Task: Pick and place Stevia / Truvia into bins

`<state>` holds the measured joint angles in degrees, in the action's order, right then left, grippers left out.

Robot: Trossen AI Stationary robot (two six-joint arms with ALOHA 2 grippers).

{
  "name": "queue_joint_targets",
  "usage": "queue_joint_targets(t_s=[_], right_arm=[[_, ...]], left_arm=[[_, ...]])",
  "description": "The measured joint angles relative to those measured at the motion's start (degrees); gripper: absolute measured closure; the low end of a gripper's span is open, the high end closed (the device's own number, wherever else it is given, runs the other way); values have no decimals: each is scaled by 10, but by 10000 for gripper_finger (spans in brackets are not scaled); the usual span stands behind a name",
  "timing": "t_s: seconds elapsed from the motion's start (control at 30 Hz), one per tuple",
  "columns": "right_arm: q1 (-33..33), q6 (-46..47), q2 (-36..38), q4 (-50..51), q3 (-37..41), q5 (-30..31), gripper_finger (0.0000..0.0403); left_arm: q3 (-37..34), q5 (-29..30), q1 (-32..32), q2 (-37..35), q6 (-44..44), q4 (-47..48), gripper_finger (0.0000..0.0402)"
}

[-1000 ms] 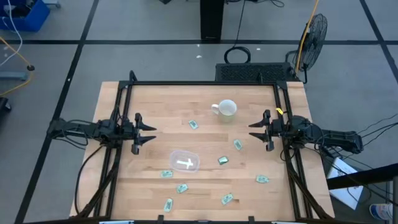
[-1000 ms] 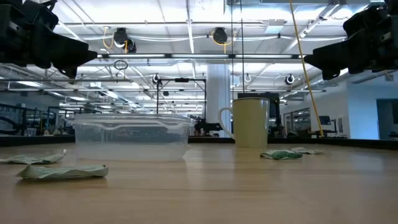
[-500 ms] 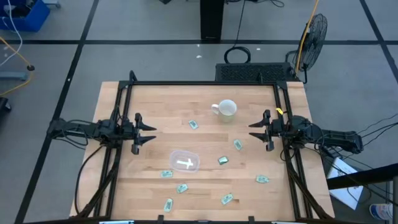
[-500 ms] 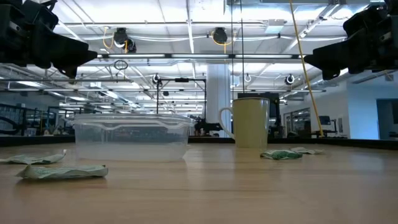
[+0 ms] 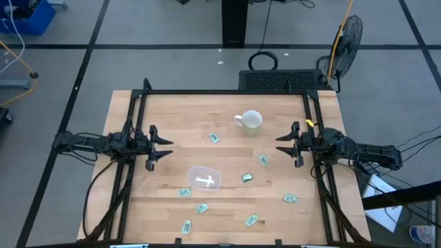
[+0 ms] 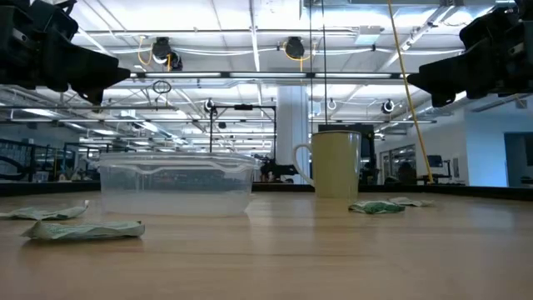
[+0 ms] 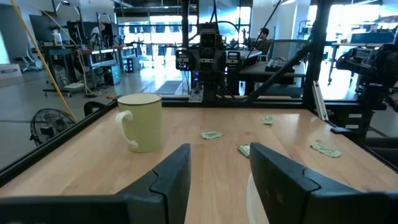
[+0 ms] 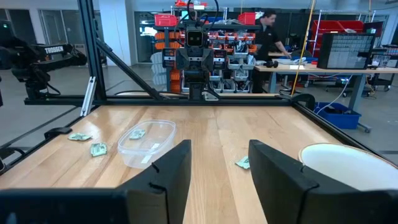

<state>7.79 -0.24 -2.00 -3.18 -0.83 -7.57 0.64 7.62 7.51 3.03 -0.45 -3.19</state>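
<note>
Several pale green and white Stevia packets lie flat and scattered on the wooden table: one (image 5: 214, 138) near the mug, one (image 5: 263, 160) toward the right, a darker one (image 5: 247, 178), and others along the near side (image 5: 201, 208). The clear bin (image 5: 204, 178) stands near the table's middle with no packet inside. My left gripper (image 5: 169, 147) is open and empty, held above the table's left side. My right gripper (image 5: 278, 143) is open and empty, above the right side.
A pale yellow-green mug (image 5: 250, 120) with a handle stands at the far middle of the table. A dark metal frame (image 5: 227, 92) runs around the table's edges. In the right wrist view a person (image 8: 272, 28) stands at a bench far behind the table.
</note>
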Motion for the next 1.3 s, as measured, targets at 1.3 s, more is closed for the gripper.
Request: queue_joint_targets(t_s=[1.3], right_arm=[[0,0,0,0,0,0,248]], left_arm=[[0,66,0,0,23,-17,231]])
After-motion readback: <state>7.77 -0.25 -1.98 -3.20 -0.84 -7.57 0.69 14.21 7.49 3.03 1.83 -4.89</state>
